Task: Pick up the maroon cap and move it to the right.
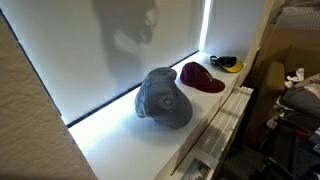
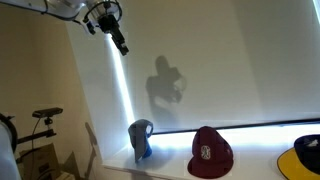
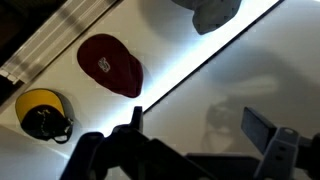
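Observation:
The maroon cap (image 1: 201,77) lies on the white sill between a blue-grey cap and a yellow-and-black item. It also shows in an exterior view (image 2: 210,152) and in the wrist view (image 3: 110,65). My gripper (image 2: 119,43) hangs high in the air, far above and to the side of the caps, in front of the window blind. In the wrist view its two fingers (image 3: 195,125) stand wide apart with nothing between them. It is open and empty.
The larger blue-grey cap (image 1: 164,98) sits on the sill next to the maroon one, also in an exterior view (image 2: 141,139) and the wrist view (image 3: 214,12). The yellow-and-black item (image 1: 227,64) lies at the other side (image 3: 41,113). The blind (image 2: 230,60) stands behind the sill.

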Tool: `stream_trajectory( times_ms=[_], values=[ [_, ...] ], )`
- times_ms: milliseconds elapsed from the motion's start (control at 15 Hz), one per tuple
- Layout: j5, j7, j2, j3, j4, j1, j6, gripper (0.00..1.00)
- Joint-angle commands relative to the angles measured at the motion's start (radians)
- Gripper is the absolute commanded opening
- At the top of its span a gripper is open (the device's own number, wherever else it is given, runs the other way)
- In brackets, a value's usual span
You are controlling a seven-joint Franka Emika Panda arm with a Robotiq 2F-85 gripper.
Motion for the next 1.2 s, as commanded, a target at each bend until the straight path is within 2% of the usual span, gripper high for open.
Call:
stream_trajectory(
  times_ms=[0,400,533,667,733,933,1000,1133],
  values=[
    [-0.007,0.041,0.185,-0.04,0.035,-0.055,-0.006,1.0],
    [0.039,0.04,0.47,-0.188,0.07,-0.096,-0.028,1.0],
    [0.052,0.032,0.521,-0.219,0.077,-0.094,-0.036,1.0],
    [0.045,0.012,0.508,-0.235,0.074,-0.088,-0.1,1.0],
    [0.028,0.035,0.517,-0.233,0.049,-0.081,-0.033,1.0],
    [0.027,0.035,0.52,-0.235,0.051,-0.079,-0.037,1.0],
    [0.056,0.05,0.514,-0.23,0.04,-0.074,0.016,1.0],
    [0.112,0.142,0.59,-0.221,0.078,-0.062,0.146,1.0]
  ],
)
